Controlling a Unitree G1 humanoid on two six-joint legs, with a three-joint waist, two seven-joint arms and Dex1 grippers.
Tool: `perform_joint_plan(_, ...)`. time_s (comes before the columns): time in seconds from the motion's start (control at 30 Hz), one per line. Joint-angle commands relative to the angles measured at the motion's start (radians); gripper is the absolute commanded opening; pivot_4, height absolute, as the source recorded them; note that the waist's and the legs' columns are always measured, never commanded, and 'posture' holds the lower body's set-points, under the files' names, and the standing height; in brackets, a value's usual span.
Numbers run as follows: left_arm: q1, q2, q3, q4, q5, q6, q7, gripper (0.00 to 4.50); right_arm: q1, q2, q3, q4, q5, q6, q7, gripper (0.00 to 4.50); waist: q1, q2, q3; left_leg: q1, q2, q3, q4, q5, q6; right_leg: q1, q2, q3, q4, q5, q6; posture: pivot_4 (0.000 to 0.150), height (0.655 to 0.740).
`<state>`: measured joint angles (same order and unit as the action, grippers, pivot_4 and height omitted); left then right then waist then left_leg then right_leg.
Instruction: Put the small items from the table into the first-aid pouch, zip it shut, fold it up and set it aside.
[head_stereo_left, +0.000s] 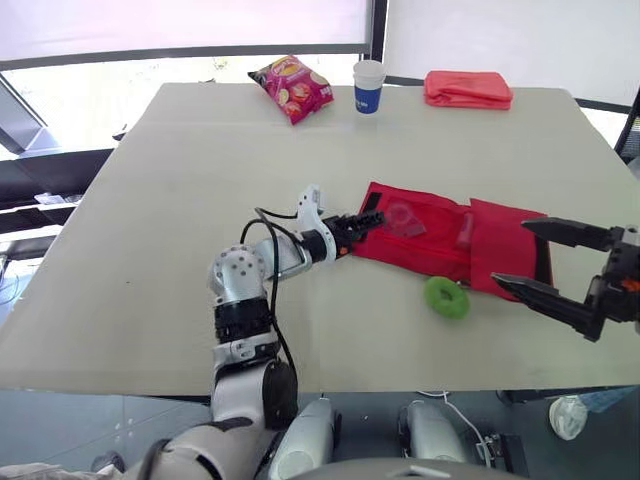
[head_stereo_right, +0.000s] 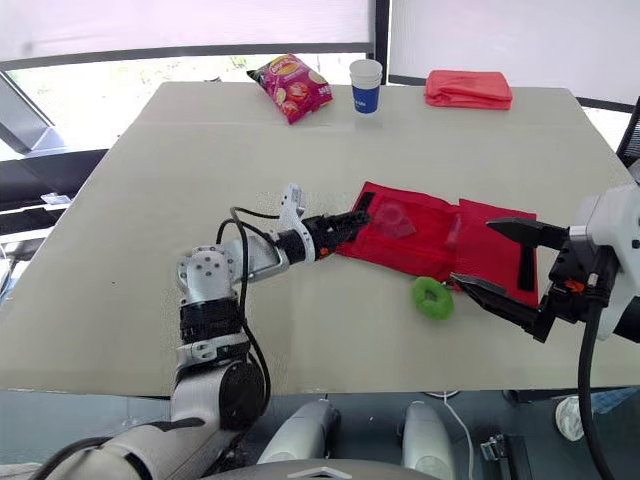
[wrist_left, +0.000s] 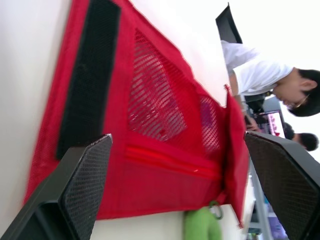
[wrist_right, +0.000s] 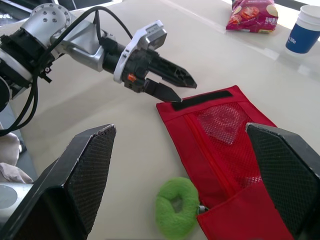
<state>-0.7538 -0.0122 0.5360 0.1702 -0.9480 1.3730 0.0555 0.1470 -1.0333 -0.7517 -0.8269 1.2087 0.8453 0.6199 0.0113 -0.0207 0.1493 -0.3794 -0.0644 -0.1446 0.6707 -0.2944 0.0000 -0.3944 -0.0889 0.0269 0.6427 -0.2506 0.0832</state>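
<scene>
The first-aid pouch (head_stereo_left: 440, 238) lies unfolded and flat on the right half of the table (head_stereo_left: 180, 200). It is red, with a black strip along its left end, two mesh pockets across the middle and a plain flap turned out at the right end. Pale shapes show through the mesh, too unclear to name. A red zip line runs along the pouch below the pockets. A green ring (head_stereo_left: 446, 297) of soft, fuzzy material lies on the table just beside the pouch's near edge, close to where the flap begins. The left tool (head_stereo_left: 360, 222) is released, its fingers well apart, with the tips at the pouch's left end by the black strip; contact there cannot be told. The right tool (head_stereo_left: 510, 252) is also released, its fingers spread wide, and it hangs over the flap end of the pouch, holding nothing. Bare table stretches to the left of the pouch and in front of it up to the near edge, and a wide bare band lies behind it. Along the far edge sit a snack bag (head_stereo_left: 291, 86), a paper cup (head_stereo_left: 368, 86) in white and blue, and a folded red cloth (head_stereo_left: 468, 89), all well apart from the pouch. The tabletop is pale beige and matte, with bright windows behind it. A person (wrist_left: 270, 75) in a white shirt shows beyond the table's right side.
</scene>
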Motion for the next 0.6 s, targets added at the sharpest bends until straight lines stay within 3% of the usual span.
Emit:
perform_joint_plan(0.03,-0.030,-0.008,0.075,0.034,-0.056,0.022,0.052,4.50,0.007,0.010,-0.023,-0.029,0.012,-0.024,-0.021,4.44,0.002,0.000,0.000,0.000,0.000,0.000,0.000,0.000,0.000,0.000,0.000,0.000,0.000,0.000,0.000,0.150,0.7400)
perform_joint_plan(0.23,-0.034,-0.016,0.139,0.050,-0.087,0.052,0.137,4.50,0.028,0.022,-0.036,-0.049,0.023,-0.030,-0.043,4.44,0.006,0.000,0.000,0.000,0.000,-0.001,0.000,0.000,0.000,0.000,0.000,0.000,0.000,0.000,0.000,0.150,0.7400)
perform_joint_plan(0.4,-0.080,0.038,0.197,0.116,-0.098,0.096,0.199,4.50,0.040,0.031,-0.024,-0.055,0.017,-0.043,-0.056,4.44,0.004,0.000,0.000,0.000,0.000,-0.001,0.000,0.000,0.000,0.000,0.000,0.000,0.000,0.000,0.000,0.150,0.7400)
perform_joint_plan(0.6,-0.122,0.150,0.115,0.189,-0.026,0.152,0.138,4.50,0.045,0.049,0.021,-0.068,-0.008,-0.069,-0.077,4.44,0.003,0.000,0.000,0.000,-0.001,-0.001,0.000,0.000,0.000,0.000,0.000,0.000,0.000,0.000,0.000,0.150,0.7400)
